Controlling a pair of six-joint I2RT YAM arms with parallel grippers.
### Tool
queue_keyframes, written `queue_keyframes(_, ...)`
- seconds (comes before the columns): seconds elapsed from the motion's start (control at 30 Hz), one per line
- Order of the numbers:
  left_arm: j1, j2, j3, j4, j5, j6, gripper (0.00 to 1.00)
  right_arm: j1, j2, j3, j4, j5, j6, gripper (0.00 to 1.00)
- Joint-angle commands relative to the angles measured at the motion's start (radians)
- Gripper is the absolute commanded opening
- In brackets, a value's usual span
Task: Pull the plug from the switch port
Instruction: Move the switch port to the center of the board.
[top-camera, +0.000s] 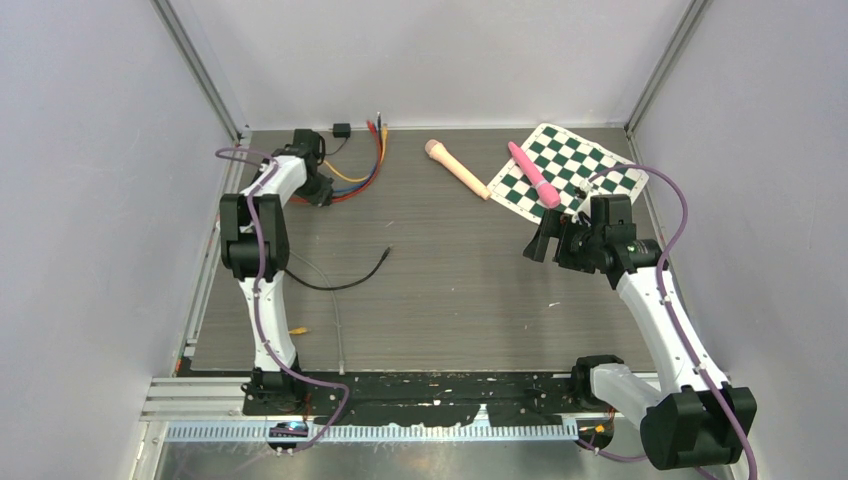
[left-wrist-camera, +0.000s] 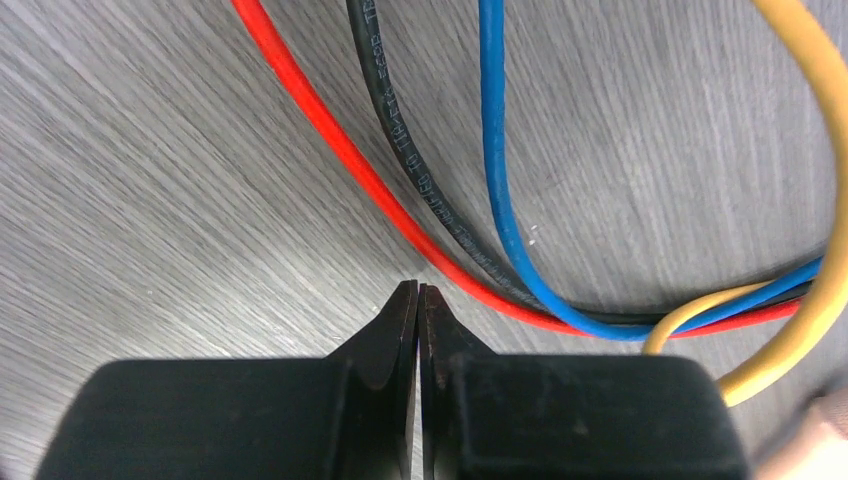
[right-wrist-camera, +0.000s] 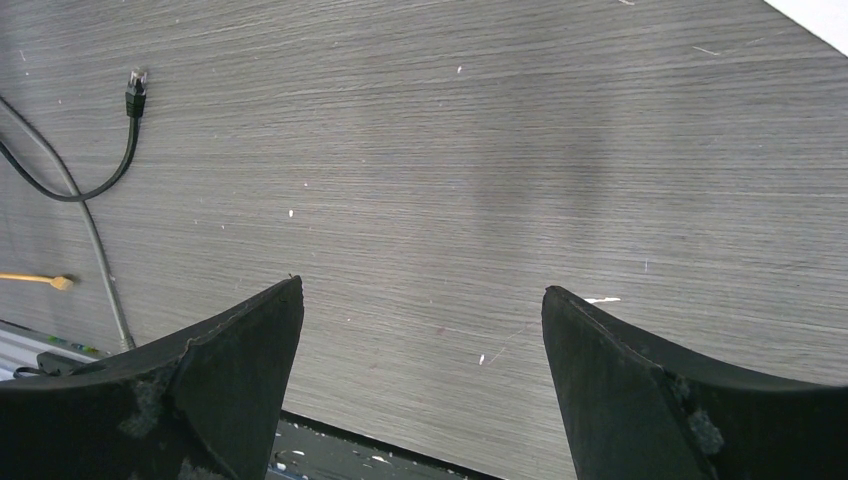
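Beside the red cable (left-wrist-camera: 330, 130), the left gripper (left-wrist-camera: 418, 292) is closed on nothing and the right gripper (right-wrist-camera: 420, 300) is spread; the light, stiff plug is probably best gripped by its body.

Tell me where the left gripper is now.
The left gripper is over the table's far left corner, by the coloured cables; wrist view shows it shut empty, just short of the red cable.

White links (top-camera: 268, 322) join bulky black joints (top-camera: 250, 238), with purple cables (top-camera: 685, 214) alongside and black tapered fingers (right-wrist-camera: 205, 390).
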Motion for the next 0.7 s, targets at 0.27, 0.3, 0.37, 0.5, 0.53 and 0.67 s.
queue_keyframes(0.27,-0.032,-0.14,-0.155,0.093,-0.06,0.211,0.22,0.002,-0.032,-0.008,0.016,-0.007,-0.003,0.96)
queue_keyframes(0.3,-0.032,-0.155,-0.176,0.115,-0.065,0.209,0.4,0.002,-0.032,-0.009,0.018,-0.008,-0.003,0.95)
queue_keyframes(0.37,-0.028,-0.178,-0.213,0.132,-0.07,0.167,0.5,0.002,-0.033,-0.011,0.021,-0.009,-0.002,0.96)
queue_keyframes(0.5,-0.002,-0.209,-0.31,0.271,-0.008,0.078,0.62,0.002,-0.035,-0.013,0.022,-0.009,-0.002,0.95)
queue_keyframes(0.53,0.005,-0.204,-0.319,0.295,0.01,0.057,0.63,0.002,-0.037,-0.014,0.022,-0.009,-0.002,0.95)
queue_keyframes(0.67,0.028,-0.148,-0.275,0.338,0.09,0.006,0.63,0.002,-0.044,-0.023,0.022,-0.002,-0.002,0.95)
